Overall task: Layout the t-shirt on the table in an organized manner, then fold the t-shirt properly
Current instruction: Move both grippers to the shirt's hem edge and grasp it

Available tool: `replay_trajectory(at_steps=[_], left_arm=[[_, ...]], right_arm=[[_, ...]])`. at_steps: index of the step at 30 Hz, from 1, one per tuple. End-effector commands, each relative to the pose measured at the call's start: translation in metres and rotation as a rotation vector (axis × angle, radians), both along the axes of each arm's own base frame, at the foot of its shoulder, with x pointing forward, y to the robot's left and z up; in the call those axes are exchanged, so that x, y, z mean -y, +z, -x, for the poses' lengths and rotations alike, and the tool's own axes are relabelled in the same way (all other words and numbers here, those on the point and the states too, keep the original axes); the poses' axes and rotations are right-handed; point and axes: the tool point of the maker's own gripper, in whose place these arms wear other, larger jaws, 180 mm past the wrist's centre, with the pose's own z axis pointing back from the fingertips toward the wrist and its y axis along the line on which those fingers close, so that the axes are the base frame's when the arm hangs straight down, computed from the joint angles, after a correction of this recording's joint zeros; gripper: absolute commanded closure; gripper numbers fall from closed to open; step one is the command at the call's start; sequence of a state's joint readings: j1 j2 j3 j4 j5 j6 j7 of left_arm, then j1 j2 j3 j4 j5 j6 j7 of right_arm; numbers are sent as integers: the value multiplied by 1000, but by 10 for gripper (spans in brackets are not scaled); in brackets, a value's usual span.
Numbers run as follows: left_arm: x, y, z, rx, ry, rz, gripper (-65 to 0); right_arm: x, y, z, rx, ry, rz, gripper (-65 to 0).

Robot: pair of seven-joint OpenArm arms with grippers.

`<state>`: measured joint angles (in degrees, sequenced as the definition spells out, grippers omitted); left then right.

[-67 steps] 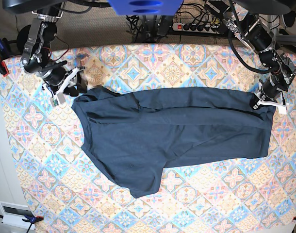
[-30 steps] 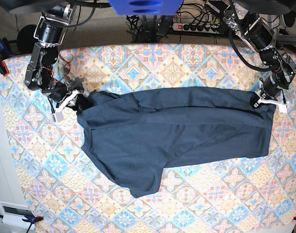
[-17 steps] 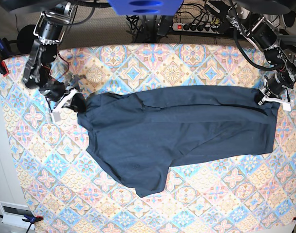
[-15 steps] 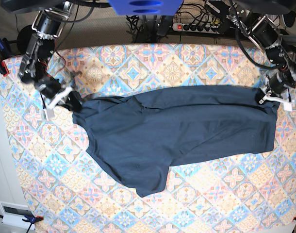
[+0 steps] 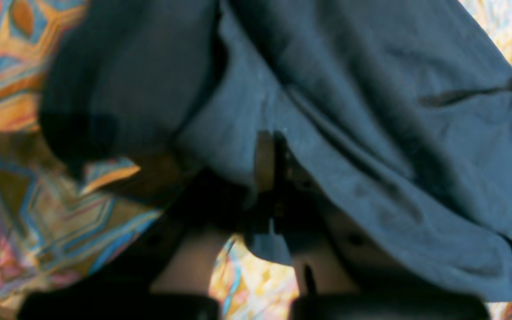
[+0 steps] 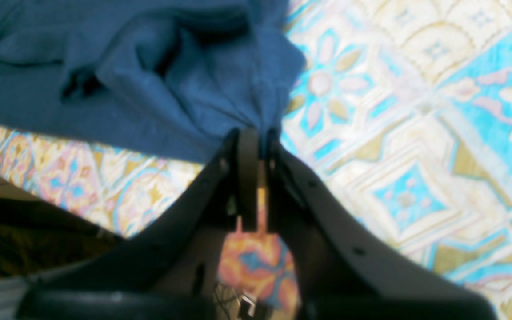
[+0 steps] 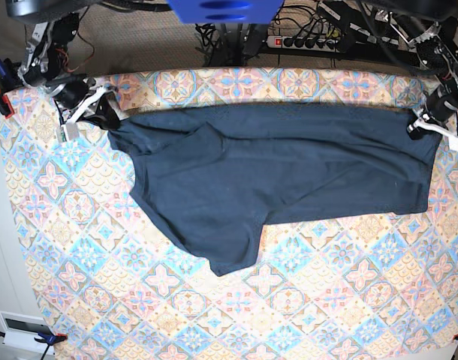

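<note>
So the t-shirt [image 7: 281, 172] is stretched out across the far side of the surface [image 7: 326, 315], strung between both arms. It's plain dark navy, and one sleeve pokes toward the near side around the middle. The right gripper [image 6: 258, 133] has its jaws clamped on a bunched bit of fabric at one end, you can see the cloth gathering into a pinch point. The left gripper [image 5: 274, 178] is clamped on the opposite end, with folds draping over it.

Handling-wise, I'd guess this is soft, light cotton: zero stiffness, sags wherever it isn't held, and probably drags a bit on the patterned cloth instead of sliding clean. Pinching corners or hem edges looks like the way to go, since grabbing mid-body would likely just bunch it up. Still some wrinkles near the right gripper's end, so flattening isn't done yet imo.
</note>
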<state>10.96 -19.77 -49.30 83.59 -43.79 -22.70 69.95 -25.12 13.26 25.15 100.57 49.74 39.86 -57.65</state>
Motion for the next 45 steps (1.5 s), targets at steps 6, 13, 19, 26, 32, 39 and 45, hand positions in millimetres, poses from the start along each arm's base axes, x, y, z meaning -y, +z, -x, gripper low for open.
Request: replay_trajectory(at_steps=[6, 13, 19, 26, 32, 39, 45], left_arm=[[-12, 7, 6, 5, 5, -43, 0], [-12, -3, 22, -41, 6, -41, 0], [-8, -16, 49, -133, -15, -27, 0], [-10, -19, 68, -217, -46, -23, -318], [-32, 6, 66, -165, -32, -48, -438], [-69, 59, 29, 44, 64, -67, -438], [-84, 83, -24, 111, 98, -147, -438]], right_arm=[[28, 2, 27, -24, -64, 38, -11], [42, 0, 38, -61, -48, 86, -9], [43, -4, 44, -103, -32, 103, -10], [42, -2, 41, -95, -30, 103, -11], [43, -1, 40, -87, -33, 103, -38], [41, 17, 2, 11, -31, 100, -150], [34, 34, -29, 96, -16, 90, -149]])
